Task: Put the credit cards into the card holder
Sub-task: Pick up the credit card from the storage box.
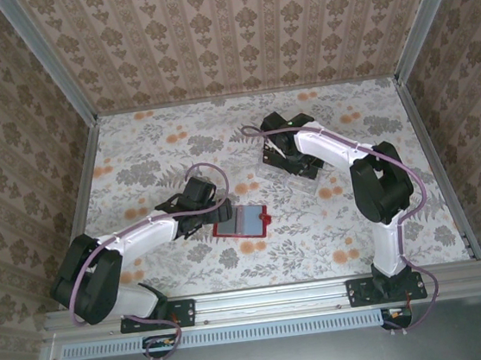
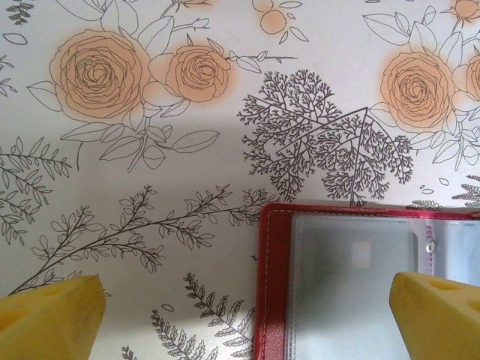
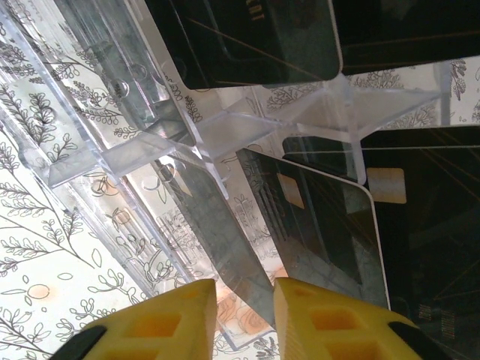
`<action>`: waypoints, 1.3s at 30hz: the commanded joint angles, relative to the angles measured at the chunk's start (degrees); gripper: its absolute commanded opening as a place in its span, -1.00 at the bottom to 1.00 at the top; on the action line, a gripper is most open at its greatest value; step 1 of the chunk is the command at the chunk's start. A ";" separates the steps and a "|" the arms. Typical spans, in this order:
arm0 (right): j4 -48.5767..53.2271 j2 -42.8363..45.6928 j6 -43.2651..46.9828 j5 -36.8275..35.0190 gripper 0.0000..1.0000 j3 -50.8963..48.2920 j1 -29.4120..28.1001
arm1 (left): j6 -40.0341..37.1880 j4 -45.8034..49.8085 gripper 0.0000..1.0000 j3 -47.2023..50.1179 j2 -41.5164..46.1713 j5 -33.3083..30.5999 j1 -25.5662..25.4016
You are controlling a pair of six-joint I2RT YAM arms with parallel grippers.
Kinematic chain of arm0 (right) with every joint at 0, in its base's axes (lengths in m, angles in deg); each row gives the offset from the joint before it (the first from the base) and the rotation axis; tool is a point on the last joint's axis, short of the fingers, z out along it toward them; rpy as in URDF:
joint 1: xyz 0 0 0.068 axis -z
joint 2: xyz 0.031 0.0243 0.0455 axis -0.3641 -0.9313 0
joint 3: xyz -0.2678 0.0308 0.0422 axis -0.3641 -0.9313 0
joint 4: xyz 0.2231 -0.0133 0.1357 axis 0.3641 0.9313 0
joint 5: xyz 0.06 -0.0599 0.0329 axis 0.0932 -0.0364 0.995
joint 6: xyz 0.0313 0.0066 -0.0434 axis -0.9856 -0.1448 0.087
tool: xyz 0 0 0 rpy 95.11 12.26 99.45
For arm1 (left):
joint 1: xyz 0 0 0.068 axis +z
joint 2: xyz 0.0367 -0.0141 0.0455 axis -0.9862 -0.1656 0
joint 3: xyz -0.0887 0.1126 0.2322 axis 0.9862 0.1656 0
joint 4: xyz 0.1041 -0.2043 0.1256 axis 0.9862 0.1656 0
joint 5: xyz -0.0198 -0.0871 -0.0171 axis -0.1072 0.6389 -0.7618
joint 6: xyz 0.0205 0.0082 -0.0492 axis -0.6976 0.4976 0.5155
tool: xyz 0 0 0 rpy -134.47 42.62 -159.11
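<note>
Left hand agape above floral-print table, damask-papered walls all round.

The wallet is showing a red, finely grained, leather-like skin with pale stitching along its edge. Its pocket is looking like clear, slightly cloudy plastic film. The tray is gleaming as hard, transparent, glossy plastic. The cards are lying smooth and black, reflecting faintly. The fingers are appearing as matt yellow plastic. The table is wearing a smooth, matt printed sheet, and the rails are shining as brushed metal.
</note>
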 commanded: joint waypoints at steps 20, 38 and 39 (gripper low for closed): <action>0.11 -1.93 -0.15 -5.51 -0.39 2.57 -1.07 | 0.60 -0.75 1.00 0.47 -1.81 0.89 0.56; -1.83 -2.65 -4.64 -8.27 -0.39 -0.84 -4.23 | -1.09 2.75 1.00 -1.17 -2.14 2.03 1.76; -1.92 -2.78 -4.79 -9.06 -0.39 -1.04 -4.61 | -1.03 2.83 1.00 -1.39 -2.53 1.98 1.89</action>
